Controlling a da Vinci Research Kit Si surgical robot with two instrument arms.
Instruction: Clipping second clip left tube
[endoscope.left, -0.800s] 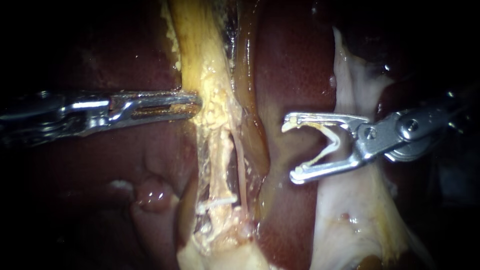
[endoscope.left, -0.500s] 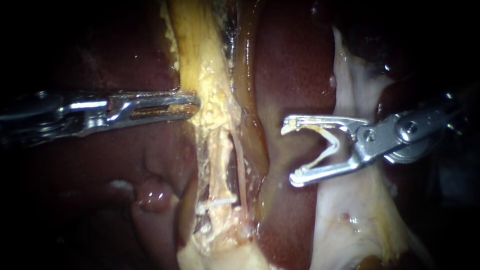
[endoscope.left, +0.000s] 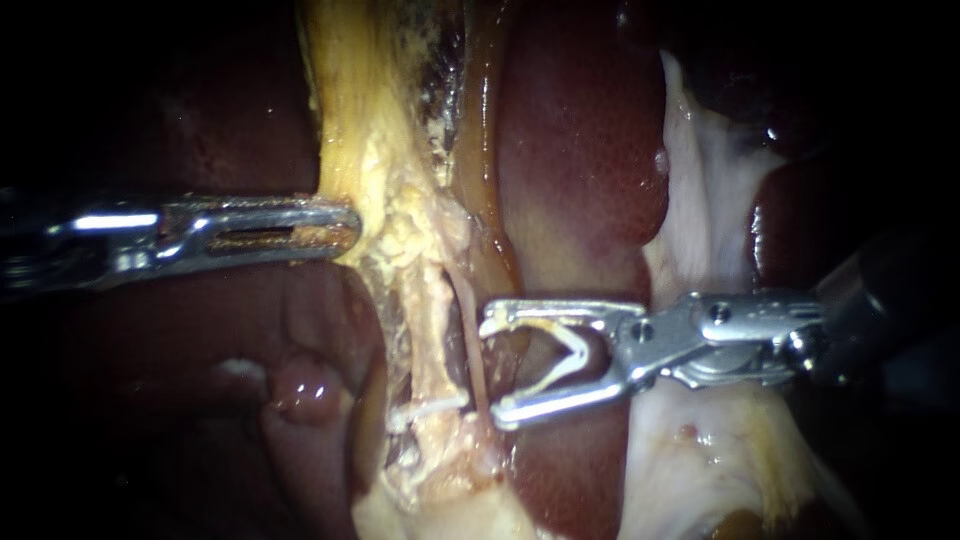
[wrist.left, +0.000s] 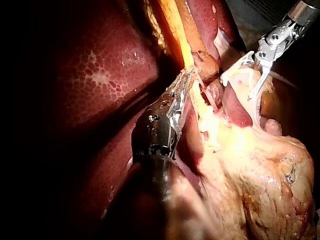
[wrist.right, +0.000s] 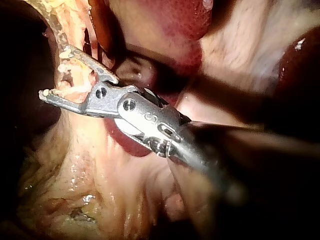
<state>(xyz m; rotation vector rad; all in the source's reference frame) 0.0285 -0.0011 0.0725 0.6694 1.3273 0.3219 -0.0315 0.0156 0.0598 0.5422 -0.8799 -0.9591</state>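
Steel left instrument (endoscope.left: 352, 229) at centre left, jaws closed on yellow fatty tissue (endoscope.left: 400, 215). At centre the left tube (endoscope.left: 437, 325), a white clip (endoscope.left: 432, 407) across its lower end. Right instrument (endoscope.left: 491, 368): jaws spread wide, gripping the loaded clip (endoscope.left: 578, 352), tips just right of that tube.
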